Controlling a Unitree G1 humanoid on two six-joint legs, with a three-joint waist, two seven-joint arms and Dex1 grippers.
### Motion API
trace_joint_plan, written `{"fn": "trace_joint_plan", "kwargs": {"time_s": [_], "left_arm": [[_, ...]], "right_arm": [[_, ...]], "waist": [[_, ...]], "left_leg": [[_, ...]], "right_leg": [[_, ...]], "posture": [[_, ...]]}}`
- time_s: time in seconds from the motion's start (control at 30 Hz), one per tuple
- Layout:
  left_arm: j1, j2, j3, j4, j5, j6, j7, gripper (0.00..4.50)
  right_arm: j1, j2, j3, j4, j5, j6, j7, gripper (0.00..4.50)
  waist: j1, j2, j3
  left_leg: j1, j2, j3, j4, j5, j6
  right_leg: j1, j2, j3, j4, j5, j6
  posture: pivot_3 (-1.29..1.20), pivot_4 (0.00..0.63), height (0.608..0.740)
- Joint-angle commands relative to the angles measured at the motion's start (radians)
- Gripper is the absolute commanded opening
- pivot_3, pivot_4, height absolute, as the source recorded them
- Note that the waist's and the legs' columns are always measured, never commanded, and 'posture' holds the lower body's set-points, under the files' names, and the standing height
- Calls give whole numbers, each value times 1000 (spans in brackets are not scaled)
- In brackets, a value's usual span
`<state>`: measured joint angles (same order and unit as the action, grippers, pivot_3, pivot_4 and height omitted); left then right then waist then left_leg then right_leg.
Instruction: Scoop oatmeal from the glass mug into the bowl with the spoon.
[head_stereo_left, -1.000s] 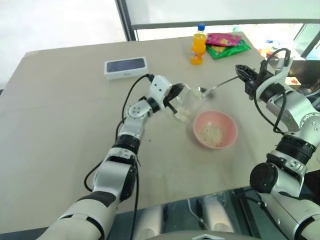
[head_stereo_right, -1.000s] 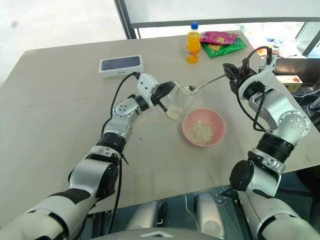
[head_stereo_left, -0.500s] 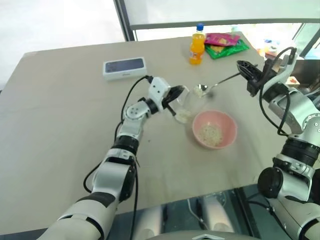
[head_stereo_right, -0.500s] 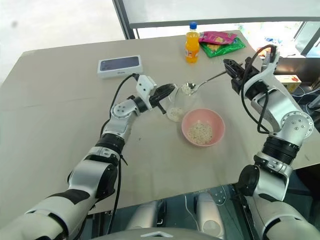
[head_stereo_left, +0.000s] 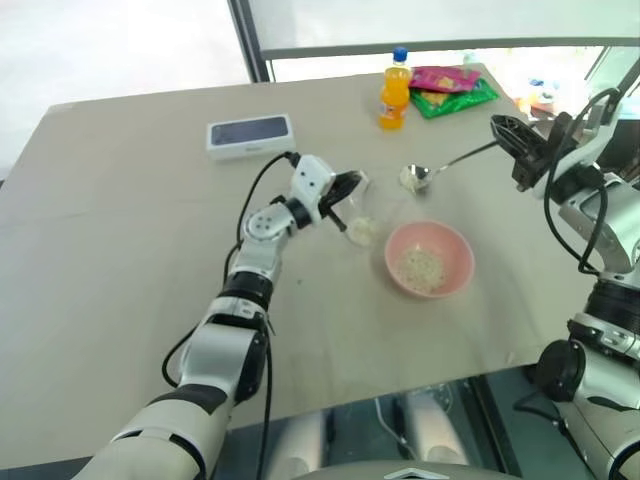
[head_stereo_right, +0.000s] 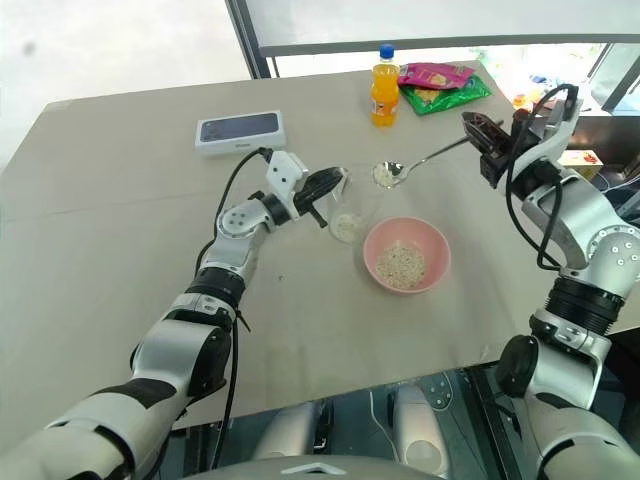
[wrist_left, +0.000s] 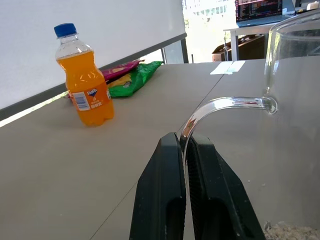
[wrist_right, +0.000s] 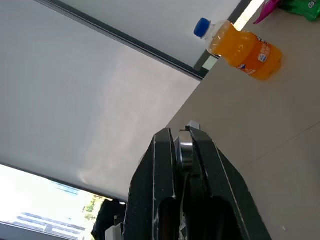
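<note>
The glass mug (head_stereo_left: 376, 206) stands left of the pink bowl (head_stereo_left: 458, 277), with some oatmeal (head_stereo_left: 361, 231) in its bottom. My left gripper (head_stereo_left: 346, 187) is shut on the mug's thin handle (wrist_left: 220, 103). The bowl holds a small heap of oat flakes (head_stereo_right: 400, 264). My right gripper (head_stereo_left: 507, 131) is shut on the end of the spoon's handle (wrist_right: 184, 145). The spoon (head_stereo_left: 440, 167) slopes down to the left, its oval end (head_stereo_right: 386, 174) carrying flakes in the air, just right of the mug's rim and behind the bowl.
An orange drink bottle (head_stereo_left: 396, 92) and bright snack packets (head_stereo_left: 452, 88) stand at the table's far side. A white phone box (head_stereo_left: 250, 134) lies at the far left. The table's right edge is near my right arm.
The loaded spoon has come away from the mug's rim and moved a little right with my right gripper. The mug and my left gripper have stayed in place.
</note>
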<state>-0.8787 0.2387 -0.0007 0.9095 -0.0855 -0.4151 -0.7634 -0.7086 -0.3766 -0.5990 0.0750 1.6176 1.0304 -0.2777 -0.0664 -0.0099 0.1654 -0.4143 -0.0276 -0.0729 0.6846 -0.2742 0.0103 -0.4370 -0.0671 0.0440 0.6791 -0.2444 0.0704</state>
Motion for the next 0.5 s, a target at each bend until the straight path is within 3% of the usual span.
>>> {"fn": "trace_joint_plan", "kwargs": {"time_s": [0.03,0.33,0.5], "left_arm": [[3,23,18,13,-3,-28,11,118],[8,40,15,37,4,-39,25,118],[11,32,7,43,5,-43,27,118]], "right_arm": [[26,-40,9,-64,94,-12,-7,0],[118,-175,78,-139,137,16,63,0],[152,-267,204,-233,-62,29,229,0]], "waist": [[0,0,0],[2,0,0],[1,0,0]], "left_leg": [[0,0,0,0,0,0],[1,0,0,0,0,1],[1,0,0,0,0,1]], "right_leg": [[0,0,0,0,0,0],[2,0,0,-1,0,0],[3,0,0,0,0,0]], "posture": [[0,150,740],[0,150,740],[0,150,740]]}}
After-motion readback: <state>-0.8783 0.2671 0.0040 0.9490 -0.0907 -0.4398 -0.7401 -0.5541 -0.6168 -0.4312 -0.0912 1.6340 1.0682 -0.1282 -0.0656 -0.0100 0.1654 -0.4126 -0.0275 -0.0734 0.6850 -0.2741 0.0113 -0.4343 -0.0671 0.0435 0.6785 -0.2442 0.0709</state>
